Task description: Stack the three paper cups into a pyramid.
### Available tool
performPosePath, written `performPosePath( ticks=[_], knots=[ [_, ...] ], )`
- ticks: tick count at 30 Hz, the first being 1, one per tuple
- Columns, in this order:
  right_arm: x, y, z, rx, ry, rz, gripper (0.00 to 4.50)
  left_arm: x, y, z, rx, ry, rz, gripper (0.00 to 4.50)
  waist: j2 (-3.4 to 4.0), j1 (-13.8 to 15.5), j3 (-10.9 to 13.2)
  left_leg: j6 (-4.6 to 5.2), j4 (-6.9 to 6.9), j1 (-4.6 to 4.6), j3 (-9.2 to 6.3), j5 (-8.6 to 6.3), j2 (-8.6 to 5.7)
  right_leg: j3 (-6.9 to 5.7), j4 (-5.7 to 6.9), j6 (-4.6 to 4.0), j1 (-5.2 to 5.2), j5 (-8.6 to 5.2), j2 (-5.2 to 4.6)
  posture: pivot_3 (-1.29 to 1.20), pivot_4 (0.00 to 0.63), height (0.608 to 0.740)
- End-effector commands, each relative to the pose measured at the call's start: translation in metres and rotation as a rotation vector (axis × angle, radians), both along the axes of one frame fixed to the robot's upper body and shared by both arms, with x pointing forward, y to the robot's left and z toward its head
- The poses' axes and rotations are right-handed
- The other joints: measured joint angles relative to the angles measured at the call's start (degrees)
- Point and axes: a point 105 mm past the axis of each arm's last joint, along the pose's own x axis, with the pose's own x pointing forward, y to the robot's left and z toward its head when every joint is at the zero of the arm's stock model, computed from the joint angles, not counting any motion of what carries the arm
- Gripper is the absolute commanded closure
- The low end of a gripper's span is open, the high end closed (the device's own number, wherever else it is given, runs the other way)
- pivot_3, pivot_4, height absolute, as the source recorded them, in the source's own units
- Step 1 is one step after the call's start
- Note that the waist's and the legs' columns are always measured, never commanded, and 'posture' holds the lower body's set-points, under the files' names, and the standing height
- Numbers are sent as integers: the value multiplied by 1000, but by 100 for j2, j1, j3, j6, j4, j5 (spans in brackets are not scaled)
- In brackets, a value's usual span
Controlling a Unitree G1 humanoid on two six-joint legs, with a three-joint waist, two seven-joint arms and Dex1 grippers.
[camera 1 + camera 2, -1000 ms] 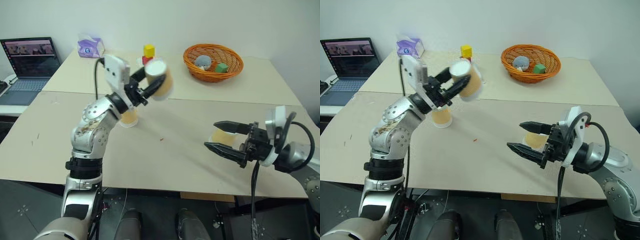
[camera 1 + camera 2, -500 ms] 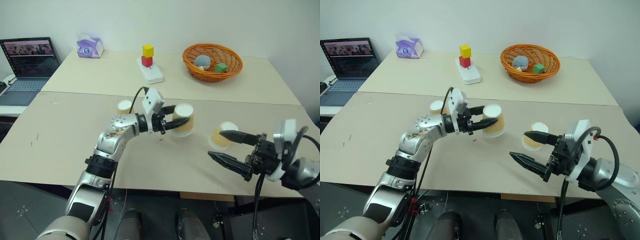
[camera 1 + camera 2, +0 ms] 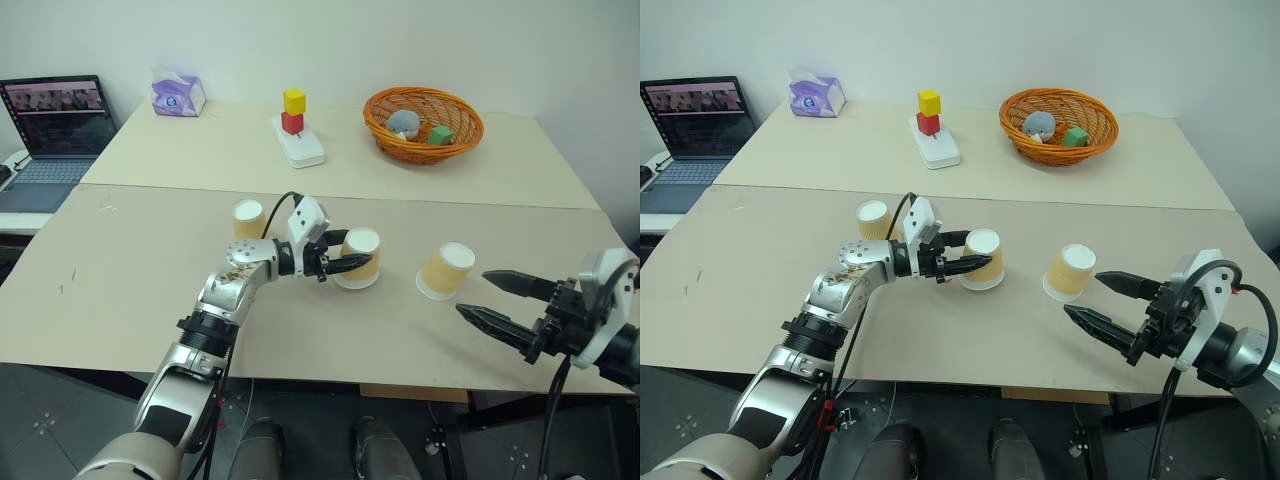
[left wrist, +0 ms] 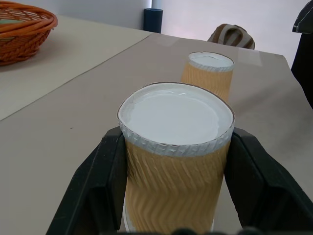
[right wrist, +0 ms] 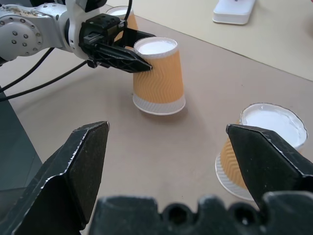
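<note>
Cups: 1 inverted cup (image 3: 359, 258) is clamped in the left hand (image 3: 345, 263) mid-bench (image 3: 120, 300), with another (image 3: 446, 270) well apart and a third (image 3: 248, 218) behind. Right hand (image 3: 505, 305) gapes wide, empty. Set base cups closer before releasing. Left wrist view shows the pads (image 4: 105, 171) squeezing the sidewall

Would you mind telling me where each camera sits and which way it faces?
Head views: two eyes of one camera look forward and down over the table, showing both arms, three cups, basket.
Left wrist view: looks along the left gripper, shut on the middle cup.
Right wrist view: looks along the open right gripper toward the left arm.
Shared: the middle cup and the right cup.
</note>
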Motion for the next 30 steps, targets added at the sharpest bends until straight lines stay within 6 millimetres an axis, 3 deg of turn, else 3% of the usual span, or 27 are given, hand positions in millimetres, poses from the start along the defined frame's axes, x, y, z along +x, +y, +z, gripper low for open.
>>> performPosePath(
  ticks=[1,4,6,10,15,22,24,27,30],
  knots=[
    [2,5,8,-11,-44,28,0,1,1,6,-12,-40,7,2173,1,-1,0,0,0,0,0,0,0,0,0,0,0,0,0,0,150,666],
    [4,6,8,-15,-44,34,0,3,3,2,-5,-36,29,2173,1,0,0,0,0,0,0,0,0,0,-1,0,0,0,0,0,150,666],
    [5,6,8,-18,-45,34,0,5,4,0,4,-36,39,1152,1,5,0,0,0,-1,0,0,0,0,-1,0,0,0,0,0,150,666],
    [5,5,10,-17,-48,37,0,8,5,-2,14,-31,59,47,1,5,0,0,0,-1,0,0,-1,0,-1,2,0,1,-1,0,150,666],
    [4,3,10,-10,-48,35,0,12,4,13,-42,-69,98,47,1,4,0,0,0,-1,0,0,0,0,-1,2,0,1,-1,0,150,666],
    [6,6,10,6,-44,45,0,-1,-1,93,-310,-166,145,47,1,6,1,0,1,-5,-1,0,0,0,-1,3,-1,2,-1,0,150,666],
    [7,7,11,6,-45,48,0,-6,0,106,-358,-164,154,47,1,6,0,0,1,-4,-2,0,0,0,-1,3,0,2,-2,0,150,666],
    [10,7,10,13,-44,51,0,-3,9,121,-420,-139,244,47,1,-1,0,0,1,2,-3,0,0,0,0,3,5,2,-1,0,150,666],
    [11,8,9,22,-41,56,0,13,31,125,-442,-118,453,47,1,-11,0,0,1,19,-3,0,0,1,1,4,20,3,0,0,150,666]
  ],
)
